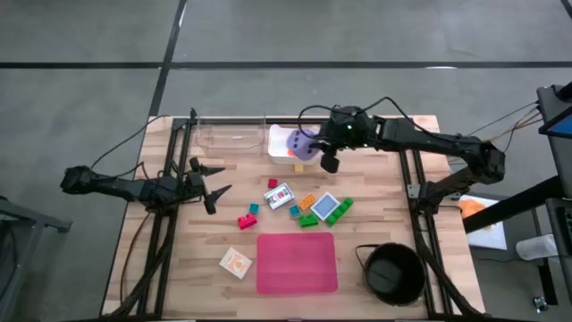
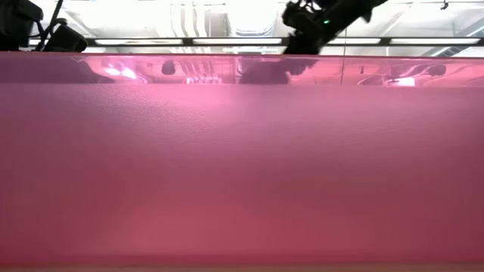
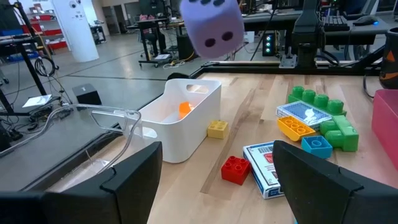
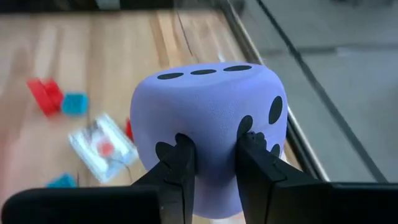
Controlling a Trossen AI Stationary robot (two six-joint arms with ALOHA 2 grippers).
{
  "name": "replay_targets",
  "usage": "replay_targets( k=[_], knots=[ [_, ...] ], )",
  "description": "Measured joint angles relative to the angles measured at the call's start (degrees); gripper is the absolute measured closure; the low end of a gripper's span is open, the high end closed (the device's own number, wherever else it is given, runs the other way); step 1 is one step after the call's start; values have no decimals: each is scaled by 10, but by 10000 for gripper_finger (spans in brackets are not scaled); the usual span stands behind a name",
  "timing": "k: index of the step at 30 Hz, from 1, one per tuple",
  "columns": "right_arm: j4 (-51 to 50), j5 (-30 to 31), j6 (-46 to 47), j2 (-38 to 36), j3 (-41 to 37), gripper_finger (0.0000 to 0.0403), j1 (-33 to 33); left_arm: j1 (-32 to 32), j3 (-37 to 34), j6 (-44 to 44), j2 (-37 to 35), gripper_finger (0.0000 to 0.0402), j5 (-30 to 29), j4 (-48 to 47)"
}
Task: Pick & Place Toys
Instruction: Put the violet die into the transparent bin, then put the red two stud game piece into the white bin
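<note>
A purple die with dark dots [image 4: 208, 118] is in my right gripper [image 4: 214, 163], in the air over the white tub [image 1: 279, 141]. It also shows in the left wrist view [image 3: 214, 25], above the tub [image 3: 177, 121]. An orange piece [image 3: 185, 109] lies inside the tub. A yellow block [image 3: 217, 129] rests on the table beside the tub. Red [image 3: 236, 169], orange [image 3: 295, 127], teal [image 3: 317, 145] and green [image 3: 342, 134] blocks lie mid-table, with a white card [image 1: 279, 195] and a blue card [image 1: 326, 207]. An orange card [image 1: 236, 261] lies left of the mat. My left gripper [image 1: 213, 183] is open and empty at the table's left. My right gripper pinches the die between its two fingers [image 4: 180, 158], on the face nearest the wrist [image 4: 214, 143]. The soft surface bulges between the fingers. The arm comes from the table's right side. The die is lifted clear, above the tub.
A pink mat [image 1: 297, 262] lies at the near middle and fills the low view [image 2: 242, 166]. A black bowl [image 1: 393, 273] stands at the near right. A clear container [image 1: 228, 134] sits left of the tub at the far edge.
</note>
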Motion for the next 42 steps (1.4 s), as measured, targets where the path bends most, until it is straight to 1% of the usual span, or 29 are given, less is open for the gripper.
replay_targets(
  k=[4,7,9,12,16,18,21,25,27,29,35,38,40,42],
  knots=[
    [126,-46,-14,52,0,323,0,0,0,0,0,98,6,1],
    [215,-61,-26,99,2,326,-4,0,0,0,0,98,9,2],
    [247,-62,-34,133,16,326,-9,0,0,0,0,98,9,2],
    [253,-62,-41,186,62,326,-17,0,0,0,0,98,9,3],
    [247,-85,-46,257,142,328,-24,0,0,0,0,98,9,4],
    [227,-90,-52,293,190,328,-27,0,0,0,0,98,9,4],
    [172,-91,-60,343,262,328,-34,0,0,0,0,98,9,4],
    [131,-96,-63,396,327,321,-44,0,0,0,0,98,9,4],
    [132,-104,-61,411,341,301,-48,0,0,0,0,98,9,4],
    [142,-105,-55,420,348,272,-50,0,0,0,0,98,9,3],
    [151,-105,-51,419,349,160,-55,0,0,0,0,98,13,2],
    [150,-108,-44,411,348,111,-56,0,0,0,0,98,14,2],
    [154,-121,-43,406,348,88,-55,0,0,1,0,98,14,2],
    [154,-148,-43,403,348,73,-55,0,0,2,0,98,14,2]
  ],
)
